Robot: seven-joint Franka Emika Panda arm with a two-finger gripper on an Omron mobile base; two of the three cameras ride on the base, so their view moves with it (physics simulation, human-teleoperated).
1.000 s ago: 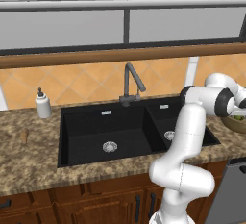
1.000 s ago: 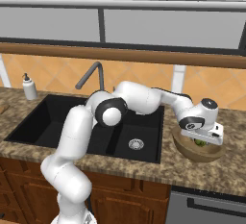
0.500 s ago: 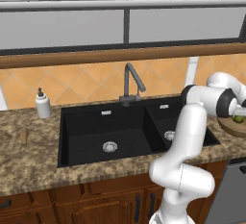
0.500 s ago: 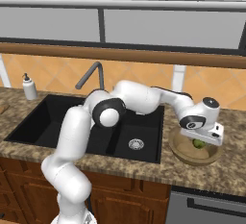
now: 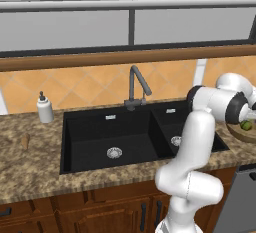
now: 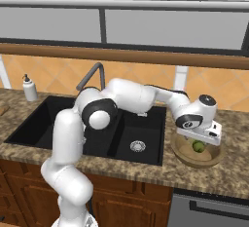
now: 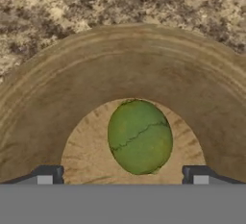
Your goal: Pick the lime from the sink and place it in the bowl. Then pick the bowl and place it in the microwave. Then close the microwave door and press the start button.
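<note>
Green lime [image 7: 140, 137] rests on bowl [image 7: 120, 69] floor between spread pincer [image 7: 122, 175] tips.

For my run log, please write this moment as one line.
step: lime placed | lime: lying in wooden bowl | end effector: open, above lime | bowl: on counter right of sink | next: grasp bowl

A wood-grained tan bowl [image 7: 57, 98] with ringed, matt walls holds a lime [image 7: 140, 137] whose green skin looks dull and faintly creased. The worktop [image 5: 35, 169] is speckled brown stone with a mottled, granite-like finish. The sink [image 5: 107, 134] is matt black with a shiny metal drain [image 5: 114, 152]. The faucet [image 5: 136, 84] is smooth grey metal. The cabinet fronts [image 5: 75, 214] below are reddish-brown wood.
</note>
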